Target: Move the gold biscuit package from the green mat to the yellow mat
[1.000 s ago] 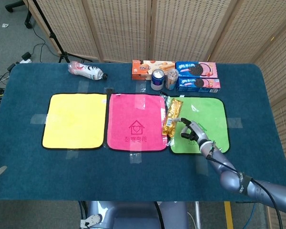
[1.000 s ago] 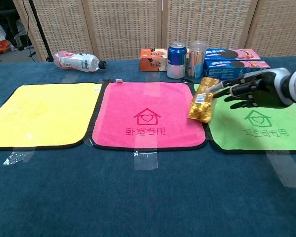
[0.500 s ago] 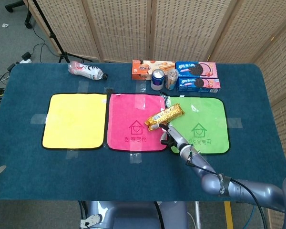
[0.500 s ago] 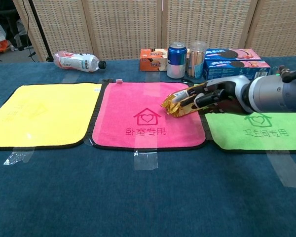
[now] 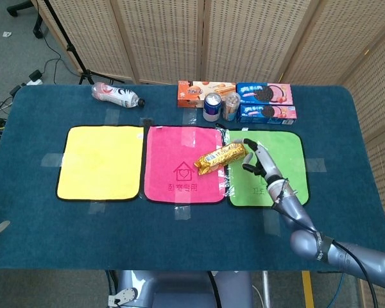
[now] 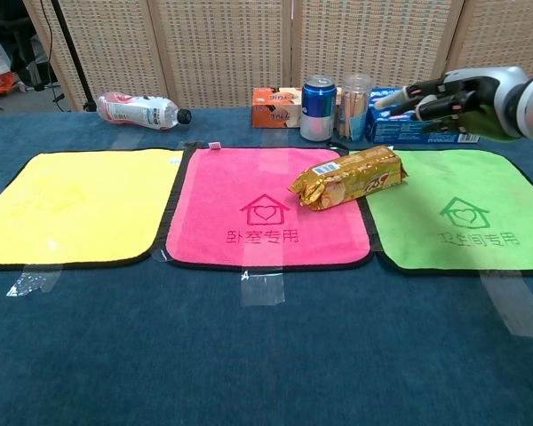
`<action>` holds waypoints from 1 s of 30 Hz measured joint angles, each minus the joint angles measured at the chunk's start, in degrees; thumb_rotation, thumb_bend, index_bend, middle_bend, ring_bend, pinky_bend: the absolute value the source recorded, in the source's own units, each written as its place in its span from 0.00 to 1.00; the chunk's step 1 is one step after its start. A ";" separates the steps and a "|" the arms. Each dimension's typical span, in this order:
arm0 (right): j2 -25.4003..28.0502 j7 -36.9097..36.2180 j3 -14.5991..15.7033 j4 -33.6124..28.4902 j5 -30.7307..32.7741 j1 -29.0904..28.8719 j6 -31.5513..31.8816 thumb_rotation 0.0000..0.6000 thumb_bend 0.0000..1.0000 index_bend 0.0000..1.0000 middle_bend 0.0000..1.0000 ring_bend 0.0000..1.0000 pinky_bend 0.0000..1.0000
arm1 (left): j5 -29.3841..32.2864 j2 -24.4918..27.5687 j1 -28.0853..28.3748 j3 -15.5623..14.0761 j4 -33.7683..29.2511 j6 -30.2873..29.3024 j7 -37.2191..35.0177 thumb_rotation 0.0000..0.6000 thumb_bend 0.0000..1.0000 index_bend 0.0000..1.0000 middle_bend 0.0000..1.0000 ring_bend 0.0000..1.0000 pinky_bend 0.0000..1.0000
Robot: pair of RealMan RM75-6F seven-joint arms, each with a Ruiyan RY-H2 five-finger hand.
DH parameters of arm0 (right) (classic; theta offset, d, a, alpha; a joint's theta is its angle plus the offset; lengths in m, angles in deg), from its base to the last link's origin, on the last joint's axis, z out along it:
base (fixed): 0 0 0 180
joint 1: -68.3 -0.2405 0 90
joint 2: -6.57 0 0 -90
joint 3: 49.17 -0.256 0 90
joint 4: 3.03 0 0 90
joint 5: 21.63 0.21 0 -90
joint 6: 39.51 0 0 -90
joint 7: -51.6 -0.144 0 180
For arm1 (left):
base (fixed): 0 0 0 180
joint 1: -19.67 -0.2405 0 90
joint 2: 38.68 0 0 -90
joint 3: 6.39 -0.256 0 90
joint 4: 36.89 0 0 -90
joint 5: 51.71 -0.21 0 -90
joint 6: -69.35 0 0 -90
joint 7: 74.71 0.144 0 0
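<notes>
The gold biscuit package (image 5: 219,157) (image 6: 348,176) lies flat across the seam between the pink mat (image 5: 179,186) (image 6: 249,186) and the green mat (image 5: 283,151) (image 6: 466,191). Most of it rests on the pink mat's right edge. My right hand (image 5: 258,160) (image 6: 451,96) hovers over the green mat, to the right of the package and apart from it, with its fingers spread and nothing held. The yellow mat (image 5: 99,160) (image 6: 71,204) lies bare at the far left. Only a fingertip of my left hand shows, at the head view's left edge.
Along the table's back edge lie a plastic bottle (image 5: 117,95) (image 6: 138,109), an orange box (image 5: 194,94) (image 6: 275,106), a blue can (image 5: 212,106) (image 6: 318,96), a clear cup of sticks (image 5: 231,106) (image 6: 354,106) and two blue cookie boxes (image 5: 266,102) (image 6: 395,133).
My right hand carried the package from the green mat toward the pink mat, turned it sideways, then let go. The hand has since risen and drawn back to the right; the package lies still.
</notes>
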 measured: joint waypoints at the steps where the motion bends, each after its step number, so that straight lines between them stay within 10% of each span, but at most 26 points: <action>1: -0.38 -0.06 -0.14 1.91 0.46 -0.12 -0.52 1.00 1.00 0.20 0.12 0.00 0.02 | 0.18 -0.15 0.17 0.12 -0.19 0.12 0.81 1.00 0.05 0.00 0.00 0.00 0.00; 14: -9.94 -0.50 -1.24 26.29 6.13 -2.33 -13.19 1.00 1.00 0.24 0.12 0.00 0.08 | 4.01 -1.25 2.06 1.28 -1.85 3.29 5.90 1.00 0.05 0.00 0.00 0.00 0.00; 30: -15.31 3.53 -2.30 19.86 6.43 -5.16 -11.04 1.00 1.00 0.25 0.13 0.00 0.10 | 5.33 -1.37 2.72 1.50 -1.33 5.12 5.23 1.00 0.05 0.00 0.00 0.00 0.00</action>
